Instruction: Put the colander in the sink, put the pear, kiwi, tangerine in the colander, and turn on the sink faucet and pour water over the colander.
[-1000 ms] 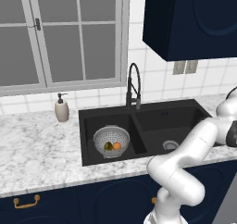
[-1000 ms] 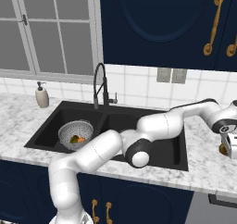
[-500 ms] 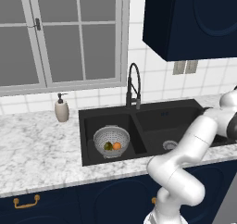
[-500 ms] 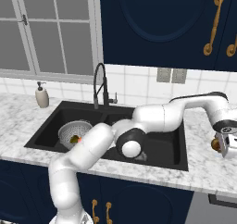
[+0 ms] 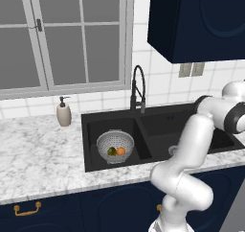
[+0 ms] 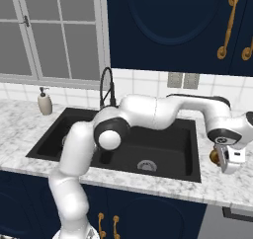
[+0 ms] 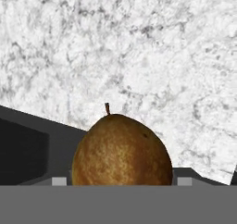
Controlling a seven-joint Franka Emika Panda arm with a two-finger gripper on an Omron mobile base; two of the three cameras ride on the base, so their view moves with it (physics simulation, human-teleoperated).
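Note:
The brown pear (image 7: 121,149) sits between my two fingertips (image 7: 184,181) and touches both. My gripper (image 6: 223,160) is shut on the pear (image 6: 214,156), over the marble counter just right of the black sink (image 6: 163,151). In the sink's (image 5: 86,145) left basin stands the silver colander (image 5: 115,147), holding the orange tangerine (image 5: 121,151) and the dark green kiwi (image 5: 111,151). The black gooseneck sink faucet (image 5: 138,87) rises behind the divider, and no water runs from it. In the right base view my arm hides the colander.
A cream soap dispenser (image 5: 63,113) stands on the counter left of the sink. The marble counter (image 6: 222,183) runs along the front and right of the sink. Dark blue cabinets hang above, and a window is at the back left.
My arm's elbow has swung across the sink toward the left. The gripper with the pear has shifted slightly left, toward the sink. The colander and its fruits have not moved.

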